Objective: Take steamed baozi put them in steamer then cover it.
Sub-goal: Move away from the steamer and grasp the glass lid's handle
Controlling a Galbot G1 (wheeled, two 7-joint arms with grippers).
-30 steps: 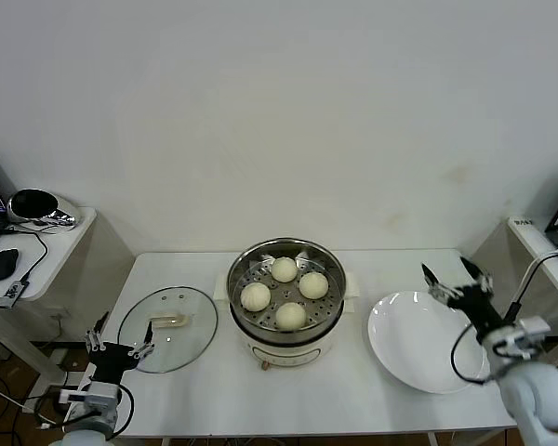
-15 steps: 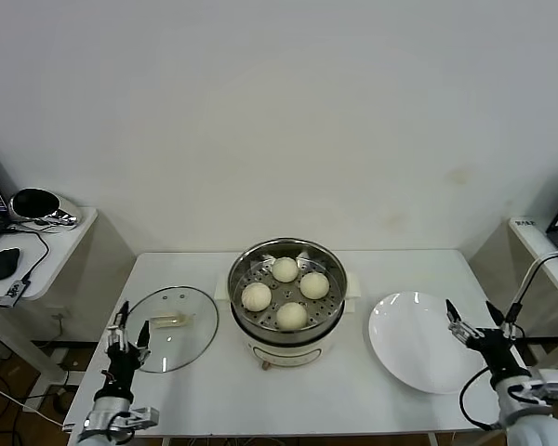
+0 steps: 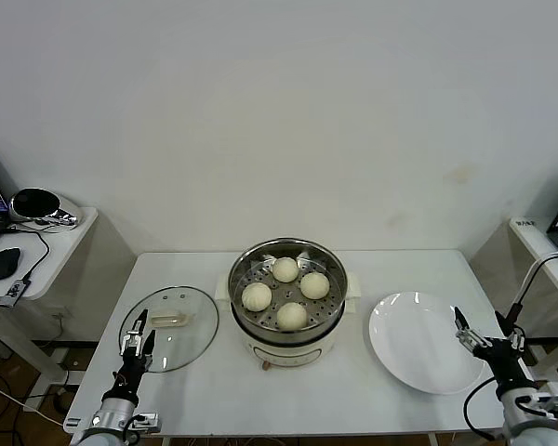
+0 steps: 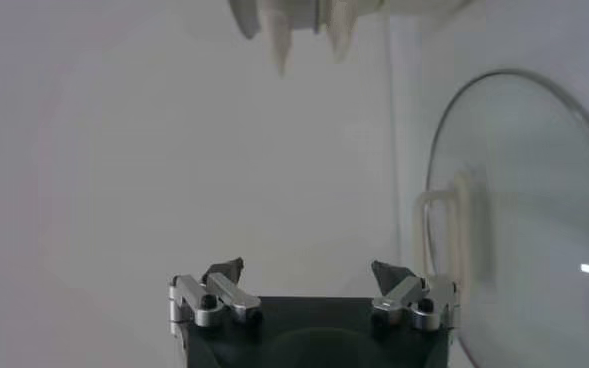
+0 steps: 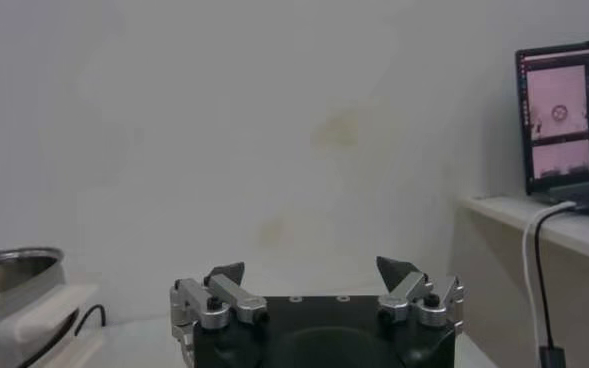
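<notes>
Now, at the worktop's front-left corner, the left gripper (image 3: 136,331) hovers well above the table with its fingers spread apart and holding nothing, over the front edge of the cover (image 3: 168,328). That glass cover lies flat on the table (image 3: 288,390) near the left edge, its cream handle facing up, close beside the steamer (image 3: 286,301) but not on it. From the left wrist the cover's rim and handle (image 4: 444,235) show beyond the open fingertips.

At the middle of the worktop the steamer stands uncovered, and the four baozi (image 3: 285,293) sit together on its perforated tray.

Toward the right edge lies a white plate (image 3: 426,342), bare. At the front-right corner the right gripper (image 3: 489,331) hovers well above the table near the plate's right rim, fingers wide apart and gripping nothing.
</notes>
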